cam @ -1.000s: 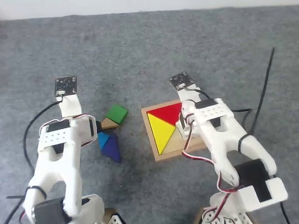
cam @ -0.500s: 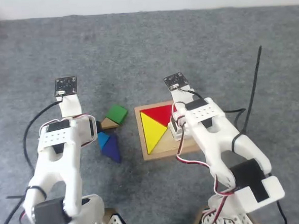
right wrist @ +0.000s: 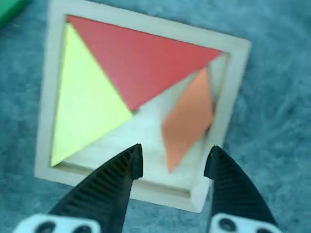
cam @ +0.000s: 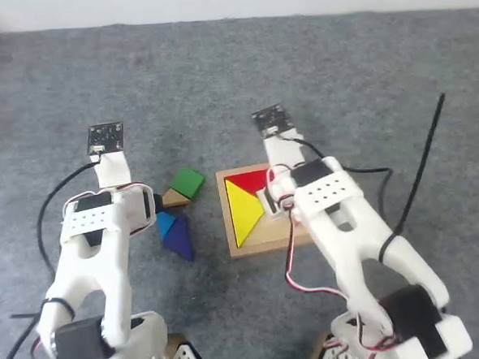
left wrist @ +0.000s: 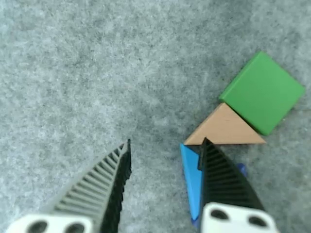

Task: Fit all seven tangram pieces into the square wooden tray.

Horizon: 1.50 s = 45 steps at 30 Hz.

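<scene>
— Left gripper (left wrist: 166,143) is hanging with its jaws spread and nothing between them, one jaw tip covering part of the blue triangle (left wrist: 191,179). What is waiting outside?

— Four pieces are lying on the grey cloth (cam: 217,83), just left of the wooden tray (cam: 268,244). The tan triangle (left wrist: 226,128) is touching the blue one's corner, the green square (left wrist: 262,92) is resting against the tan, and the dark blue triangle (cam: 180,240) is lying beside the blue.

— And the right gripper (right wrist: 175,149)?

— It is hovering over the tray's rim, jaws apart and empty. Inside, the red triangle (right wrist: 141,63) and yellow triangle (right wrist: 85,102) are sitting edge to edge, and the orange parallelogram (right wrist: 189,116) is lying along the red one's other short edge.

— Which arm is looking better placed?

— I am judging the left. The loose pieces are lying right under it, beyond the tray's left wall from the right gripper. The blue triangle's long edge is running roughly along the jaw above it, so the opening is sitting to one side and needs shifting across.
</scene>
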### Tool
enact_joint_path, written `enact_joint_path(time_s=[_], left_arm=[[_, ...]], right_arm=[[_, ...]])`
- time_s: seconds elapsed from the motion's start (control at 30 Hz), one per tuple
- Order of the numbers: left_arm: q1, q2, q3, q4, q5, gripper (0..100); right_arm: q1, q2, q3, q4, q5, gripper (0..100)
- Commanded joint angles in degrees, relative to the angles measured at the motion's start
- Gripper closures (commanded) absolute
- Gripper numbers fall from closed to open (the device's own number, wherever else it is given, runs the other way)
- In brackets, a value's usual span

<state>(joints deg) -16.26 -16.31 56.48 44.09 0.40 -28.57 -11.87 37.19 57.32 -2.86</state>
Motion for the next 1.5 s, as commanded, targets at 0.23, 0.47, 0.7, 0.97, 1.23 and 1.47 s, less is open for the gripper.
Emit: enact_joint_path(time_s=[0.23,0.47,0.7,0.97,1.23,1.47], left_arm=[[0.35,0.0,-0.31,-0.88,-0.53,78],[0.35,0.0,-0.31,-0.88,-0.53,78],[0.35,0.0,-0.4,-0.88,-0.53,78],[0.35,0.0,-0.4,-0.88,-0.53,78],[0.35,0.0,-0.4,-0.88,-0.53,78],[0.35,0.0,-0.4,-0.88,-0.53,78]], right_arm=[[-1.36,7.96,-0.62,-4.62,-0.53,78.2],[-1.1,12.18,-0.62,-11.3,-5.1,78.2],[2.59,12.18,-0.53,-11.12,-5.27,78.2],[3.56,12.18,-0.62,-11.65,-5.36,78.2],[3.3,12.26,-0.53,-11.74,-5.45,90.1],[3.56,11.74,-0.88,-11.65,-5.01,91.2]])
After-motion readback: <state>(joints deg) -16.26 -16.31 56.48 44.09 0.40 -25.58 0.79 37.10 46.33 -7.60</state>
